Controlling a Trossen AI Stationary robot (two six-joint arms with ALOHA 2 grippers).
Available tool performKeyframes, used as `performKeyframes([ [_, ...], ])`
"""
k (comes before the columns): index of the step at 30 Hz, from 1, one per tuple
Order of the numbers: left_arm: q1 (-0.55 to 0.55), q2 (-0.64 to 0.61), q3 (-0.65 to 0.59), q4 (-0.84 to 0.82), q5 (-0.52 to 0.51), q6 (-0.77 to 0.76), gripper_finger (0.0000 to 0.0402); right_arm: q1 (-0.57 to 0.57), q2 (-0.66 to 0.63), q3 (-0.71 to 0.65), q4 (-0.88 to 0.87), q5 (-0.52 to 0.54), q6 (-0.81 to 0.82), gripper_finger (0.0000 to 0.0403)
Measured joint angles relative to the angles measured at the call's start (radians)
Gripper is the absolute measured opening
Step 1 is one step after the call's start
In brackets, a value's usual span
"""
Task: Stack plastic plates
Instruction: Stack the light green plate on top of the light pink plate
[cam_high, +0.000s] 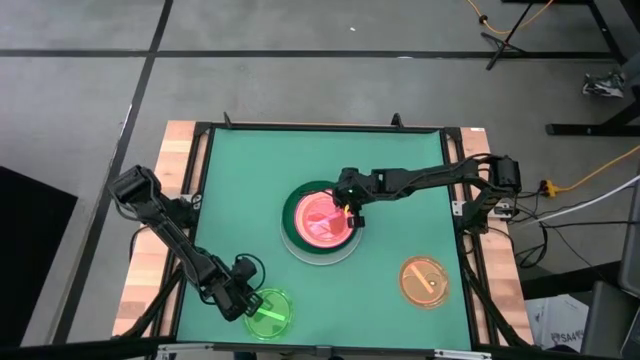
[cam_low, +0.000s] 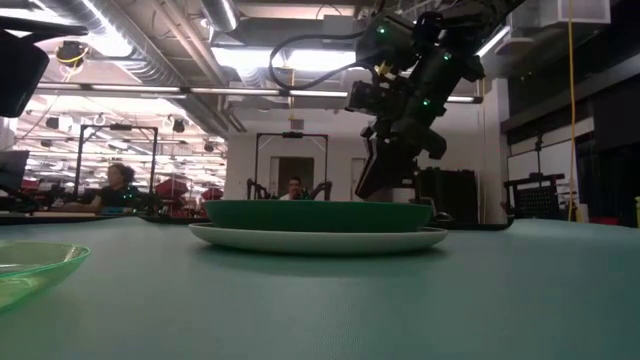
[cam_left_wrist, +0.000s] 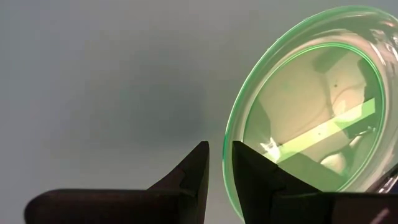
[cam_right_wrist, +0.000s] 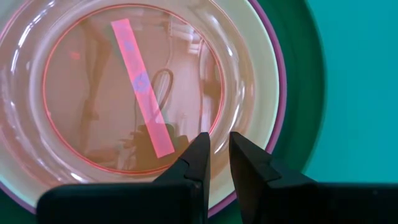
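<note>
A stack of plates sits mid-table: a large pale plate (cam_high: 300, 250) at the bottom, a dark green one (cam_high: 291, 214) on it, pink-rimmed plates above, and a translucent red-pink plate (cam_right_wrist: 130, 87) on top. My right gripper (cam_right_wrist: 219, 138) hangs over the stack's right part, fingers pointing down with only a narrow slit between them. A translucent green plate (cam_high: 272, 313) lies flat near the near edge. My left gripper (cam_left_wrist: 220, 146), its fingers equally close together, stands at that plate's left rim (cam_left_wrist: 231, 124). An orange plate (cam_high: 424, 281) lies flat to the right. My right gripper comes at the top plate from above, just inside its right rim (cam_right_wrist: 249, 93); I cannot tell whether the fingertips touch it. My left gripper stands beside the green plate's rim, one fingertip (cam_left_wrist: 249, 165) over its edge; I cannot tell whether it touches.
The green mat (cam_high: 400, 170) is bare around the stack, toward the far edge and at the left. A black frame (cam_high: 320, 127) borders the mat. In the low view, people sit in the room beyond the table.
</note>
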Motion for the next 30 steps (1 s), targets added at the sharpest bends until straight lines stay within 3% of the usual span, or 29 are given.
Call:
performKeyframes([
  [30,0.002,0.060,0.002,0.040,-0.001,0.008,0.0061,0.000,0.000,0.000,0.000,0.000,0.000,0.0051],
])
